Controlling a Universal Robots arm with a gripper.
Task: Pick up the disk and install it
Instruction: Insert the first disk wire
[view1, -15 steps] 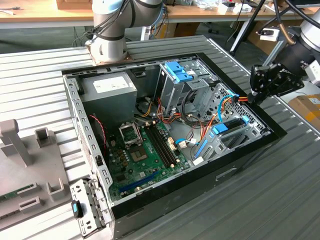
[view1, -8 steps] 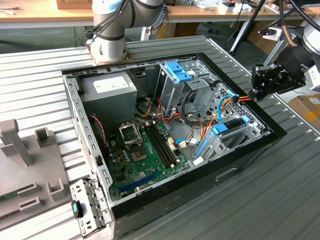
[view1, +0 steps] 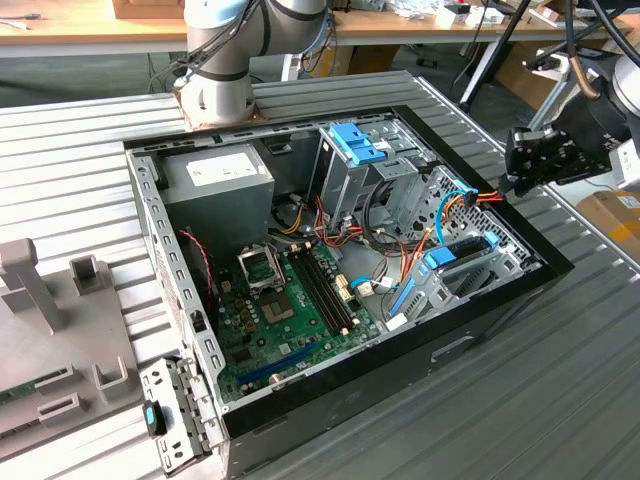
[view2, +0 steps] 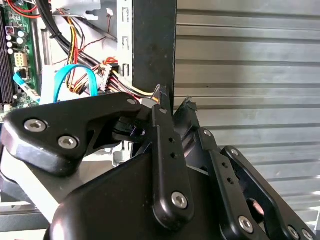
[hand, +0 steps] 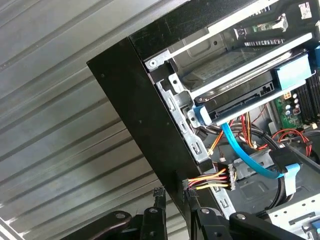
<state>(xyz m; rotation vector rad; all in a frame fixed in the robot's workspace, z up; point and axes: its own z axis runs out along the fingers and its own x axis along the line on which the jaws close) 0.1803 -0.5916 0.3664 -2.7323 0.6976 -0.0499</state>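
Item: the disk (view1: 465, 255), lying in the drive cage (view1: 482, 277) inside the case (view1: 400, 372), at the exterior view's right. We judge it rigid, dense and shock-sensitive, best held across its blue rails (view1: 441, 259), clear of connectors. The gripper (view2: 174, 100) hovers at the case wall, narrowly parted and empty.

A ribbed grey metal tabletop (view1: 80, 170) spreads under even light. Behind it runs a long pale wooden workbench (view1: 90, 30). A brown cardboard box (view1: 615, 215) sits at the exterior view's right.
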